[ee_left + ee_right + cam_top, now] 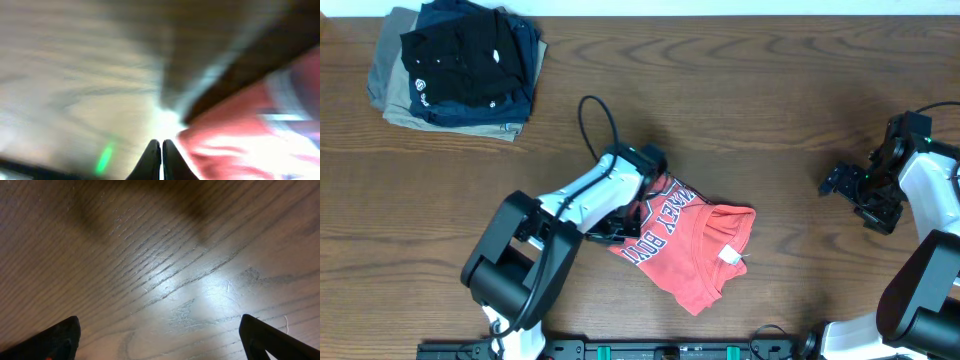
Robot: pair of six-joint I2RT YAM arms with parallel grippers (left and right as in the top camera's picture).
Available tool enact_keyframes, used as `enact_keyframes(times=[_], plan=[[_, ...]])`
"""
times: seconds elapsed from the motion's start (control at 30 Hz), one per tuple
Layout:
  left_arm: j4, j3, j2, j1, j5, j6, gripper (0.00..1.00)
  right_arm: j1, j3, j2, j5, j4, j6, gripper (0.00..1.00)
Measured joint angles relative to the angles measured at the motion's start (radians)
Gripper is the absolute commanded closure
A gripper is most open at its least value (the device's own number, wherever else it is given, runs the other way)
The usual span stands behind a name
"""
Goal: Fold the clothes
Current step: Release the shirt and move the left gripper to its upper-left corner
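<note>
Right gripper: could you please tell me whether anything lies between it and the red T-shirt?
Nothing visible does: only table separates the right gripper from the T-shirt; the folded pile sits far off, top left.

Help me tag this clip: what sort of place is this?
Probably a robot bench for laundry folding: left arm and right arm at a wooden table, a crumpled red T-shirt, a stack of folded garments.

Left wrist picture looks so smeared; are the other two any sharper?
Left wrist view: heavily blurred, white glare at centre, only the T-shirt and left end effector recognisable. Right wrist view: sharp wood grain, a bright sheen on the table. Overhead view: crisp, evenly lit.
</note>
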Motion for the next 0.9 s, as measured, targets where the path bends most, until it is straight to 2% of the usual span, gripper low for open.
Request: enact_keyframes(times=[0.23, 0.4, 0.5, 0.67, 0.9], plan=[[-0.052, 0.034, -0.078, 0.020, -0.041, -0.037, 0.94, 0.000, 0.000, 0.000, 0.000, 0.000, 0.000, 0.01], [0.101, 0.069, -0.230, -0.001, -0.038, -0.039, 0.94, 0.000, 0.000, 0.000, 0.000, 0.000, 0.000, 0.01], [0.226, 0.079, -0.280, -0.024, 0.020, -0.001, 0.94, 0.000, 0.000, 0.000, 0.000, 0.000, 0.000, 0.01], [0.341, 0.080, -0.254, -0.065, 0.113, 0.039, 0.94, 0.000, 0.000, 0.000, 0.000, 0.000, 0.000, 0.01], [0.434, 0.080, -0.110, -0.085, 0.152, 0.070, 0.94, 0.000, 0.000, 0.000, 0.000, 0.000, 0.000, 0.01]])
